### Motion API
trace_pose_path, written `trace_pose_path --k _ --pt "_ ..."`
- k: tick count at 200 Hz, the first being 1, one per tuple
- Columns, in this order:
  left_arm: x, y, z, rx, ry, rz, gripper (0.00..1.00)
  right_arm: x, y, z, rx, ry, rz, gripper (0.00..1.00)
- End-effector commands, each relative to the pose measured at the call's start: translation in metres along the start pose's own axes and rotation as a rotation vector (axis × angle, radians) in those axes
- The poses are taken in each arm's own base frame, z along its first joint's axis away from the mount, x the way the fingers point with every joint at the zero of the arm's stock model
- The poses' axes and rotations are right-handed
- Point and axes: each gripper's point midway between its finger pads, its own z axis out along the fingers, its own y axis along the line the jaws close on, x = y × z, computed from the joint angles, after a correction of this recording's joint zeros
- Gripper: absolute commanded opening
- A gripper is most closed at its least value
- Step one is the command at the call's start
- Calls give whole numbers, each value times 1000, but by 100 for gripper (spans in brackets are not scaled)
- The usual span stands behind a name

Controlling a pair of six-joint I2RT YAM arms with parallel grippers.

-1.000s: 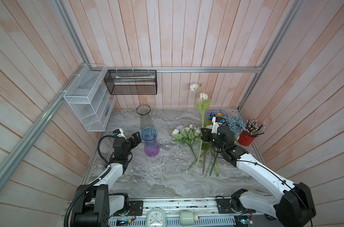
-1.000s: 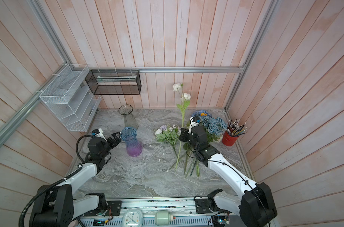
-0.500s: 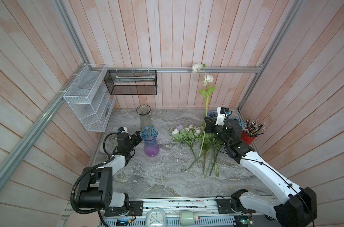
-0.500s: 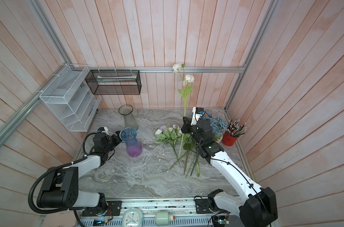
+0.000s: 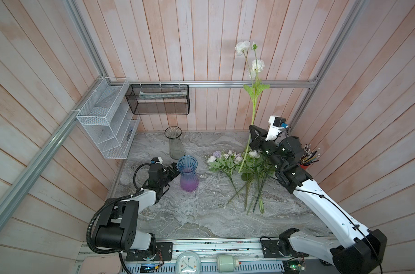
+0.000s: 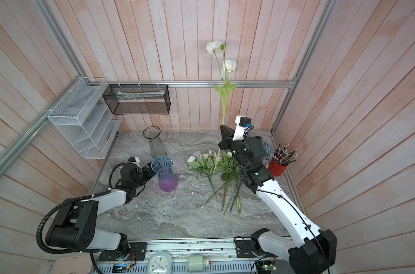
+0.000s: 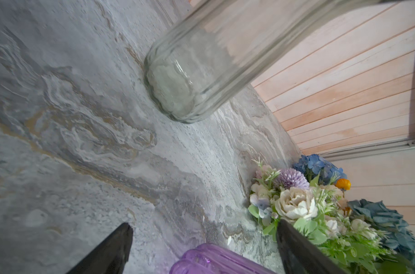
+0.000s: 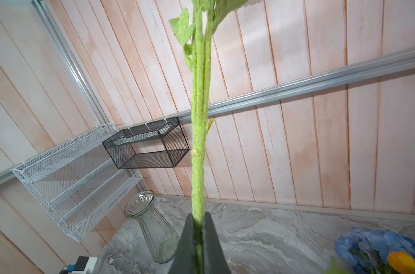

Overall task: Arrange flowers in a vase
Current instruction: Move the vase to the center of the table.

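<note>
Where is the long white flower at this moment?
In both top views the white flower stands upright on the right side, its stem clamped in the right gripper, above the bunch lying on the table.

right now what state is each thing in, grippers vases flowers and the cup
blue vase, upright, empty
clear vase, upright, empty
white flower, held upright in the air
right gripper, shut on the white flower's stem
left gripper, open, beside the blue vase
flower pile, lying on the table
pencil cup, upright, full of pencils
</note>
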Motion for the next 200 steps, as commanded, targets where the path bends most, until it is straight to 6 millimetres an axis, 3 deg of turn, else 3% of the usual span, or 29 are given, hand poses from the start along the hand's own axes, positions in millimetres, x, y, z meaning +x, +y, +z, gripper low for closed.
trace_pose_path --k 1,40,80,154,176,200 --pt "11 -22 2 66 27 1 96 -32 33 1 -135 -96 -6 0" --pt "28 -45 6 100 64 31 96 -54 71 9 -260 -148 2 0" --pt "28 -43 -1 68 56 74 97 -56 113 25 -384 -180 -2 0" --pt "4 -4 -33 -29 -39 86 99 -18 181 55 -551 -148 1 0" --pt "2 2 -40 -42 -57 91 99 3 192 61 -567 -114 -8 0" --pt "2 6 -45 -54 -73 95 99 40 197 67 -585 -68 -36 0"
